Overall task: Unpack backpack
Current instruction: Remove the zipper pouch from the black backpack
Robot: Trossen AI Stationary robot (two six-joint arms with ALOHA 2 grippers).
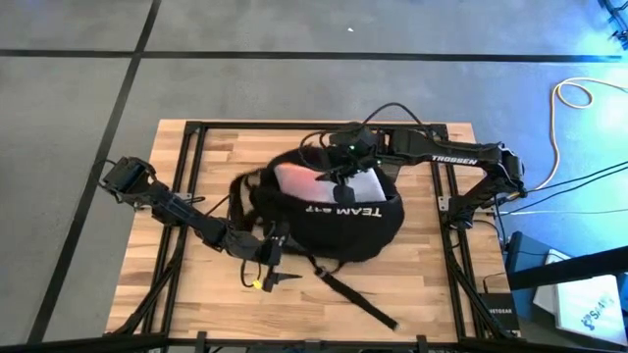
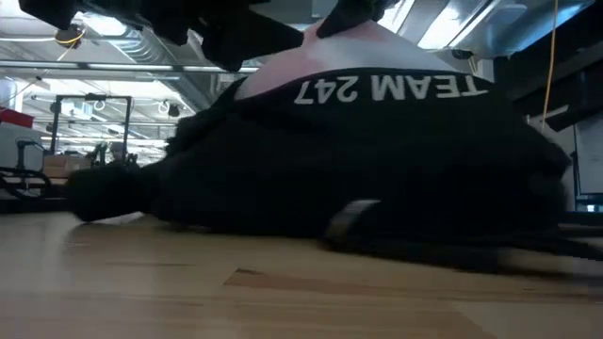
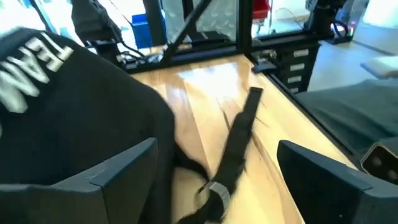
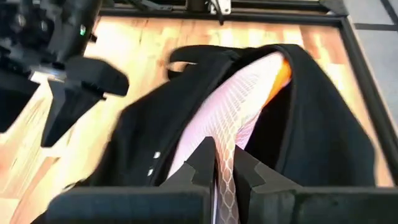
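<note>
In the middle of the table point(image 1: 412, 284) sits the backpack point(image 1: 334, 221), a big black soft lump lying on its side with the white "TEAM 247" lettering showing upside down in the high and low views. Its mouth is pulled open toward the far side, and a pale pinkish-white mesh thing point(image 1: 324, 181) bulges out of it, with a bit of orange showing next to it in the right wrist view.

The right gripper point(image 1: 343, 186) reaches in from the right side of the table and is down at that opening. Its fingers point(image 4: 202, 163) are pinched together with the mesh point(image 4: 233, 118) between them, so it's clamped on that fabric right where it sticks out of the bag.

The left gripper point(image 1: 270, 257) is at the near-left edge of the backpack, just beside the black fabric. Its fingers point(image 3: 109, 171) stand wide apart with nothing between them; one finger sits right up against the bag's side, can't tell if it's actually touching. Past them a black strap point(image 3: 239, 140) with a grey buckle lies flat on the wood, trailing off toward the near right of the table.

Low view is mostly backpack, plus blurry room stuff behind it.
</note>
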